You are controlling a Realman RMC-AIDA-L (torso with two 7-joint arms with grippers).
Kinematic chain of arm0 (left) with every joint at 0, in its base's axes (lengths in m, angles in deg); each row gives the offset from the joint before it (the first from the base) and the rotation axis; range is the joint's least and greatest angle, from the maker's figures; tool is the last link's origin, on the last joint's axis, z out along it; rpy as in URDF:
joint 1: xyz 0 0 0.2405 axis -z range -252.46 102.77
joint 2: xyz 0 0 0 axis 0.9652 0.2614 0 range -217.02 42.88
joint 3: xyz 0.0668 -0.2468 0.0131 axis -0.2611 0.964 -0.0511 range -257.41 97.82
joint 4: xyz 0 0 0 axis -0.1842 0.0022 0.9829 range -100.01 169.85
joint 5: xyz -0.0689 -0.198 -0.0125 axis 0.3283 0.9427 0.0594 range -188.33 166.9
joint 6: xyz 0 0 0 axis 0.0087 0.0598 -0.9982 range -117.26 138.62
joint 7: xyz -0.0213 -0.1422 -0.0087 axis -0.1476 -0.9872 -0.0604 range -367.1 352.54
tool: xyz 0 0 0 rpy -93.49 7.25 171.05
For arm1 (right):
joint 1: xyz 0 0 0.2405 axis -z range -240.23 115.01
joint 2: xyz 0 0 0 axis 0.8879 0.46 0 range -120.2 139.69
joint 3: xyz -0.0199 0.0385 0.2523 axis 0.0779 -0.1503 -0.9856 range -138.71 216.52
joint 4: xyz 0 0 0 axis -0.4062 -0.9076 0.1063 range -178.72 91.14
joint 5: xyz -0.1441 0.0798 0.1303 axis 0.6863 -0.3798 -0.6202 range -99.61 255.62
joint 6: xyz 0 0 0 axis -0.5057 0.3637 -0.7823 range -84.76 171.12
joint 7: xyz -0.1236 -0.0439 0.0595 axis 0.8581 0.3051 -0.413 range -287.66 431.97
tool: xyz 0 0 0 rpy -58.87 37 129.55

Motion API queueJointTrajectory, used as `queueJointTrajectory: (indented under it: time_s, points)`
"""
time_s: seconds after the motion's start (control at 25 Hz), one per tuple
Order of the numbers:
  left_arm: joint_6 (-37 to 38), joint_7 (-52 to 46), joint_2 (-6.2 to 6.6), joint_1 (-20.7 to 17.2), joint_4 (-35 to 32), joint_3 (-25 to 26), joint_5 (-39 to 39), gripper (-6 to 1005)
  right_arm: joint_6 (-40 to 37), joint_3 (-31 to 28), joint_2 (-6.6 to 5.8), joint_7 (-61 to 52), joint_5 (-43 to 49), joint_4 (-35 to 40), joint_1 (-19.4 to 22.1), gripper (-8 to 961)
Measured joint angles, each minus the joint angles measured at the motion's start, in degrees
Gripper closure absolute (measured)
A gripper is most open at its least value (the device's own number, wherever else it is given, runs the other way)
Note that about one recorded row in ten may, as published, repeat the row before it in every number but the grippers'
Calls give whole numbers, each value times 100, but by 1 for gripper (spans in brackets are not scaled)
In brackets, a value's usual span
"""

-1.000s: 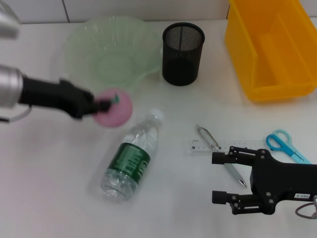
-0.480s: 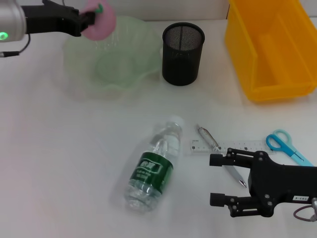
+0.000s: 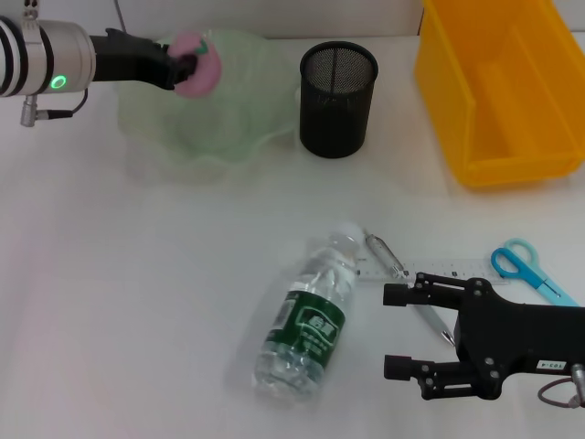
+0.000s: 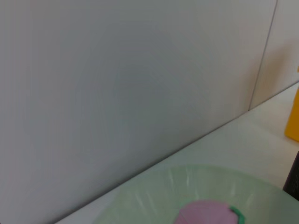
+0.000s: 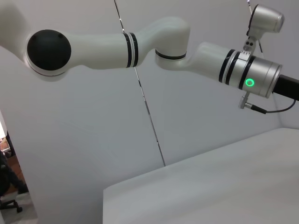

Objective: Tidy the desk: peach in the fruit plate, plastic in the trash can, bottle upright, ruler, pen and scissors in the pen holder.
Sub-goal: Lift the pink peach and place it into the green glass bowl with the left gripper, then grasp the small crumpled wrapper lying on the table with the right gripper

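Gripping peach over fruit plate: left gripper fingers closed | right gripper fingers spread, empty

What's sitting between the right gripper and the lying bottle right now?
Head view: the pen and ruler between the right gripper and the bottle. They lie near the upper finger.

Partly hidden: the pen, its middle under the right gripper fingers, and the ruler, its near edge behind the same black body. Scissors cut off by the gripper housing at the blade end. Yellow bin cropped by the right and top edges. Peach cut by the lower edge in the left wrist view. Left gripper fingertips blurred, buried against the peach. No fingers seen in either wrist view.
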Motion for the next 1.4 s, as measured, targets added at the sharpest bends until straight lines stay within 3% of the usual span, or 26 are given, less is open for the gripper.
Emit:
queueJointTrajectory:
  time_s: [0.36, 0.52, 0.76, 0.8, 0.84, 0.88, 0.96, 1.0, 1.12, 1.16, 1.24, 1.32, 1.4]
  points:
    - [13, -5, 1, -28, -22, -5, 22, 566, 13, 30, 0, 0, -65, -12, -34, 148]
    - [35, -8, 2, -28, -27, -4, 26, 395, 11, 33, 0, 11, -68, -13, -35, 148]
    - [694, 88, 6, -302, -531, 14, 331, 190, 12, 1, -6, 67, -72, -65, -34, 148]
    - [1691, 463, 55, -790, -1026, 36, 1200, 158, 13, 0, -11, 68, -72, -62, -26, 148]
    - [1691, 463, 55, -790, -1026, 36, 1200, 154, 13, 0, -11, 68, -72, -62, -26, 149]
    - [2150, 648, 102, -948, -1141, 56, 1582, 150, 12, -1, -13, 69, -73, -52, -19, 149]
    - [2150, 648, 102, -948, -1141, 56, 1582, 143, 13, -1, -13, 70, -73, -50, -19, 149]
    - [3516, 1139, 355, -1481, -1096, 65, 2460, 139, 13, -1, -15, 70, -73, -48, -18, 149]
    - [3919, 1306, 424, -1609, -999, 65, 2594, 139, 23, 0, -16, 70, -73, -38, -17, 149]
    - [4606, 1685, 509, -1774, -724, 65, 2667, 140, 23, 0, -16, 70, -73, -38, -17, 149]
    - [5055, 2103, 559, -1886, -310, 41, 2588, 140, 32, -7, -27, 71, -75, -19, -8, 149]
    - [5237, 2344, 579, -1938, -54, 27, 2511, 140, 32, -11, -33, 70, -92, -10, -5, 149]
    - [5371, 2991, 567, -2032, 680, 48, 2249, 140, 32, -18, -43, 50, -141, 47, 2, 149]
